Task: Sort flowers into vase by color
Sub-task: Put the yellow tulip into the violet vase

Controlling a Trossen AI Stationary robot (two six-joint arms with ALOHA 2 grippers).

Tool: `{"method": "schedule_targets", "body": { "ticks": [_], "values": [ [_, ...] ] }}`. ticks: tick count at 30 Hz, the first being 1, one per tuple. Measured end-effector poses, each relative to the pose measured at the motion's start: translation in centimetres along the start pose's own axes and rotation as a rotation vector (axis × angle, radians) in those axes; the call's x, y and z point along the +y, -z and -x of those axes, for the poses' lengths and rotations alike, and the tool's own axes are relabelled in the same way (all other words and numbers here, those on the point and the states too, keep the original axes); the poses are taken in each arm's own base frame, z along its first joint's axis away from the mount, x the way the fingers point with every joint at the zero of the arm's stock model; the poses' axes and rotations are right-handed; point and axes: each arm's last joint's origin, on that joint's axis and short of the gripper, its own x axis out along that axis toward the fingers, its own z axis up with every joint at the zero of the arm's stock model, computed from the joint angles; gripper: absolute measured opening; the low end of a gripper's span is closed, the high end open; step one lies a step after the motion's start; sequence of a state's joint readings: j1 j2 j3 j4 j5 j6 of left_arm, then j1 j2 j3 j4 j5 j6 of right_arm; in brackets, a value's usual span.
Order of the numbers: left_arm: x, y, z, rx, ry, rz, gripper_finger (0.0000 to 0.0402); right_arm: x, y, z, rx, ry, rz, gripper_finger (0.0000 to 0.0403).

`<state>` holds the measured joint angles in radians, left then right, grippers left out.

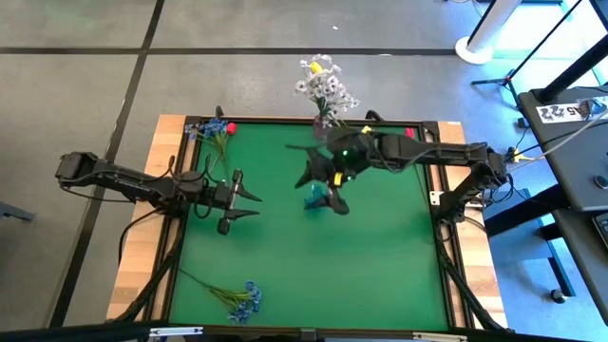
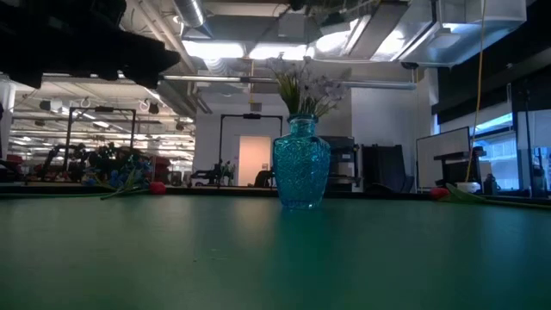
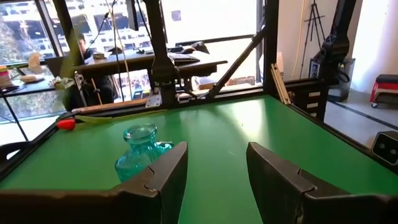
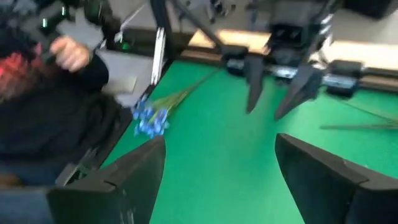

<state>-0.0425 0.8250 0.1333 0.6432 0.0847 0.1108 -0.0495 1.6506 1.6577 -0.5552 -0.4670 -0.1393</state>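
One colour group, at most, appears sorted; most flowers still lie on the mat.

Near edge: a blue spray lies flat by the front rail, stem pointing toward the left side. It is untouched and well apart from both arms. The right wrist view shows the same spray close to the edge where a person sits beyond the table.

Middle: the left gripper hovers over the left half of the mat, jaws apart and empty, aimed toward the centre. The right gripper hangs near the mat centre, jaws apart with nothing between them, close to the teal vase. This vase stands upright and looks empty in the left wrist view.

Far edge: a bunch with blue blooms and a red bud lies at the far left corner. A second red bud lies at the far right corner, its stem along the right rail. White sprays with a yellow bud stand at the far rail; in the low view they seem to rise behind the vase (whether they sit in a second vessel cannot be told).

Judgement: the blue and red flowers remain to be placed, so the task is at an early stage.
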Motion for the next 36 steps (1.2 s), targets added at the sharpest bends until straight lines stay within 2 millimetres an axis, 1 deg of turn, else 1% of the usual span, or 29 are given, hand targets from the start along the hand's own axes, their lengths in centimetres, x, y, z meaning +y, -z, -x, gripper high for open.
{"method": "schedule_targets", "body": {
  "ticks": [7,11,14,17,22,26,29,32,34,36],
  "values": [
    [0.1,0.4,-1.5,-0.05,-0.006,0.0,0.016,2.0,1.4,-4.0,0.099,-0.119,0.042,0.0303],
    [0.2,0.8,-2.2,-0.08,-0.02,0.021,0.0161,2.2,2.1,-5.2,0.127,-0.2,0.031,0.0303],
    [0.2,0.9,-3.1,-0.062,-0.018,0.04,0.0161,1.9,2.3,-5.6,0.13,-0.195,0.044,0.0303],
    [0.3,0.8,-4.3,-0.038,-0.017,0.047,0.0163,1.6,2.3,-5.6,0.12,-0.189,0.054,0.0303],
    [1.1,1.1,-6.4,0.001,-0.103,0.037,0.0186,1.6,2.3,-5.8,0.116,-0.202,0.055,0.0303],
    [1.3,1.3,-7.2,0.005,-0.122,0.023,0.0203,1.6,2.3,-5.8,0.117,-0.206,0.054,0.0303],
    [1.6,1.2,-7.5,-0.003,-0.137,0.029,0.0205,1.6,2.3,-5.8,0.117,-0.206,0.054,0.0303],
    [1.9,1.1,-7.6,0.0,-0.183,0.05,0.0189,1.6,2.3,-5.8,0.117,-0.205,0.054,0.0303],
    [2.0,1.1,-7.6,0.001,-0.198,0.054,0.016,1.6,2.3,-5.8,0.113,-0.193,0.059,0.0303],
    [2.0,1.1,-7.6,0.003,-0.197,0.064,0.0115,1.5,2.3,-5.8,0.116,-0.181,0.06,0.0303]
  ]
}}
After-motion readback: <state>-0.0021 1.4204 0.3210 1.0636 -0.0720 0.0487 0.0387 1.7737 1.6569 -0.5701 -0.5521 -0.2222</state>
